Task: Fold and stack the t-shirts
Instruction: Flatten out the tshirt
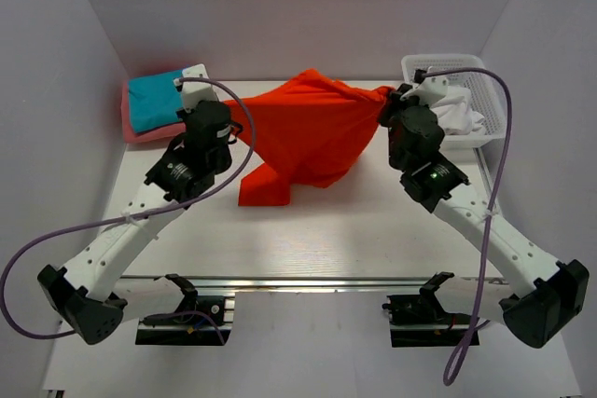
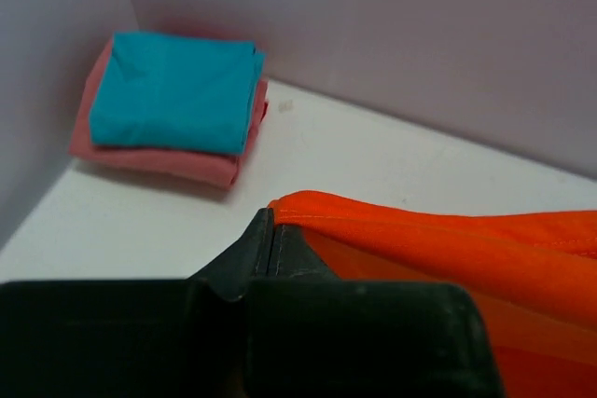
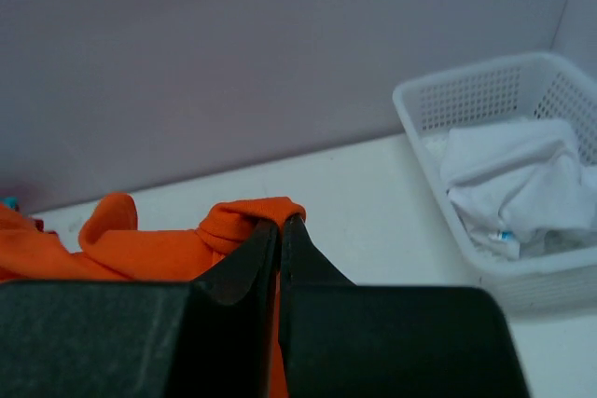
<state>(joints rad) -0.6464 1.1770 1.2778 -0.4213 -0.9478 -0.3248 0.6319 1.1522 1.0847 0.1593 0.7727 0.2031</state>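
Your L gripper [image 2: 271,230] pinching orange-red shirt [image 1: 312,132] at its edge, R gripper [image 3: 280,230] pinching its other end, shirt stretched btwn them mid-frame, teal shirt [image 1: 154,100] atop pink shirt [image 1: 140,132] upper left, white shirts [image 1: 459,115] in basket [image 1: 485,81] upper right

Body: left arm [image 1: 112,241], right arm [image 1: 499,235], white links, black joints, purple cables [image 1: 507,109]; left gripper [image 2: 271,221], right gripper [image 3: 280,226], black, tapered.

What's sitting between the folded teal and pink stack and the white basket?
The orange-red shirt fills that stretch, pulled out between the left end effector and the right end effector, each shut on an edge. The top external view shows it.
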